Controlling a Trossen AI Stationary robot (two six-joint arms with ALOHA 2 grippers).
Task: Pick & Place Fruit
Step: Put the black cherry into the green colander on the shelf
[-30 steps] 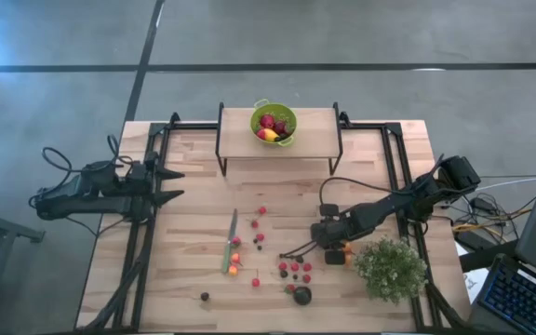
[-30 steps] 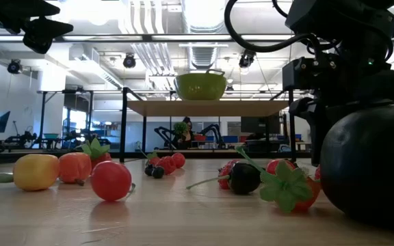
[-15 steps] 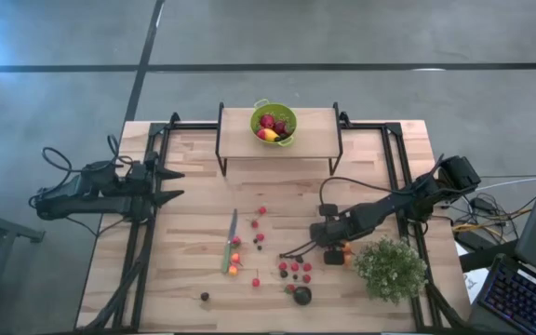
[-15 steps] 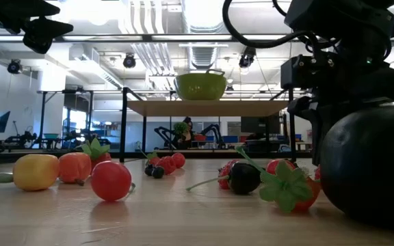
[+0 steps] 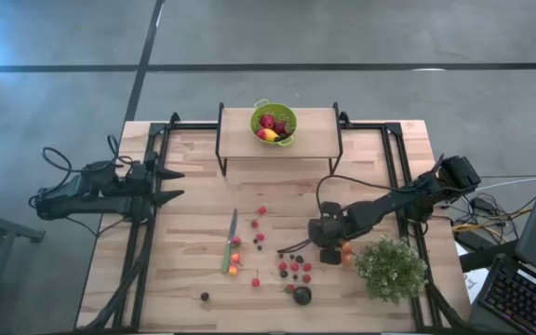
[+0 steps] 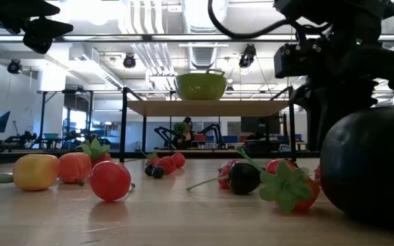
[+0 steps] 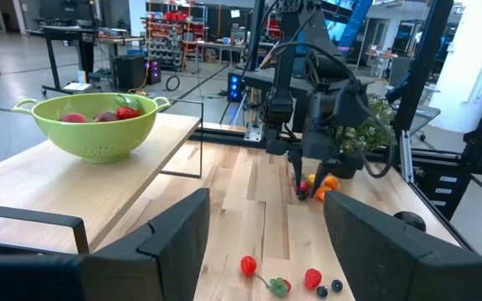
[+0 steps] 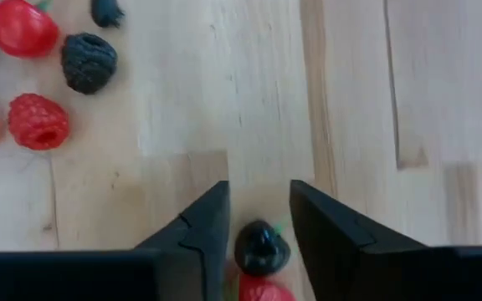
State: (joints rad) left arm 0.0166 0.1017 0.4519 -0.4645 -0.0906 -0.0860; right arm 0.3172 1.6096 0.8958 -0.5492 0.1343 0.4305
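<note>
Fruit lies scattered on the wooden table [image 5: 194, 270]: red berries [image 5: 294, 268], dark ones, orange pieces [image 5: 345, 249] and one big dark round fruit [image 5: 302, 295]. More fruit fills a green colander [image 5: 274, 122] on the raised shelf at the far edge. My right gripper [image 8: 258, 196] points steeply down over the fruit beside the orange pieces. Its fingers stand apart with a dark berry [image 8: 261, 247] with a green stalk between them and a red piece [image 8: 262, 289] behind it. My left gripper [image 5: 177, 183] waits open at the table's left side, held high. My right gripper comes from above with one finger [image 8: 212, 219] on either side of the dark berry. I cannot tell whether either finger touches the berry, or whether the berry lies on the table.
A slim green-handled knife [image 5: 230, 240] lies left of the fruit. A bushy pale-green plant [image 5: 391, 268] stands close to the right of my right gripper. The black-framed shelf [image 5: 240, 140] spans the far middle. Bare wood lies between the knife and the left arm.
My right gripper has risen a little above the fruit and rolled slightly about its own axis. The fruit on the table lies where it did.
</note>
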